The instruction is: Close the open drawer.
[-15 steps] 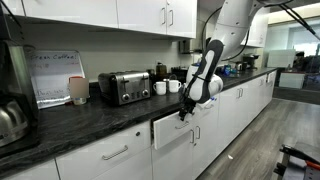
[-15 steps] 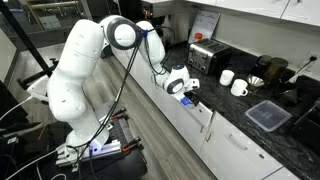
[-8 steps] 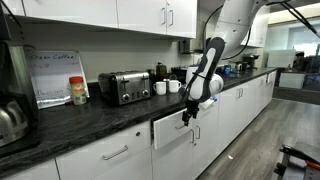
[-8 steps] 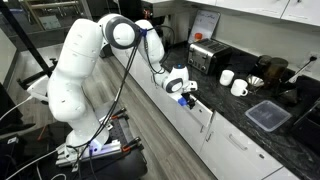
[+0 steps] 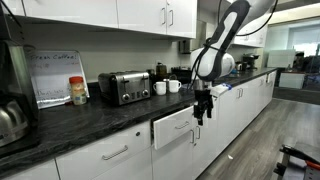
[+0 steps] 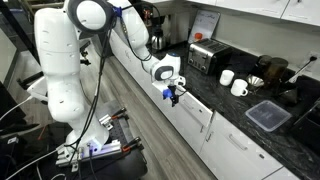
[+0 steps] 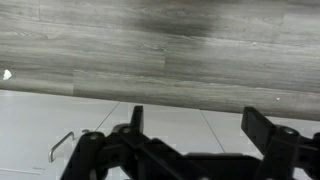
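Note:
The drawer (image 5: 172, 128) has a white front with a silver bar handle and stands slightly out from the neighbouring fronts under the dark counter. It also shows in an exterior view (image 6: 197, 112). My gripper (image 5: 203, 110) hangs fingers down just past the drawer's right end, apart from the front, and is also seen in an exterior view (image 6: 172, 95). In the wrist view my gripper (image 7: 200, 125) is open and empty, over white cabinet fronts and grey wood floor. A bar handle (image 7: 62, 145) shows at the lower left there.
On the counter stand a toaster (image 5: 124, 87), white mugs (image 5: 165, 87), a red-lidded jar (image 5: 78, 90) and a kettle (image 5: 10, 118). A clear container (image 6: 268, 116) lies on the counter. The robot's stand and cables (image 6: 100, 150) sit on the floor.
My gripper has pulled away from the drawer front, moving along the cabinets and turning to hang straight down. The drawer front looks unchanged.

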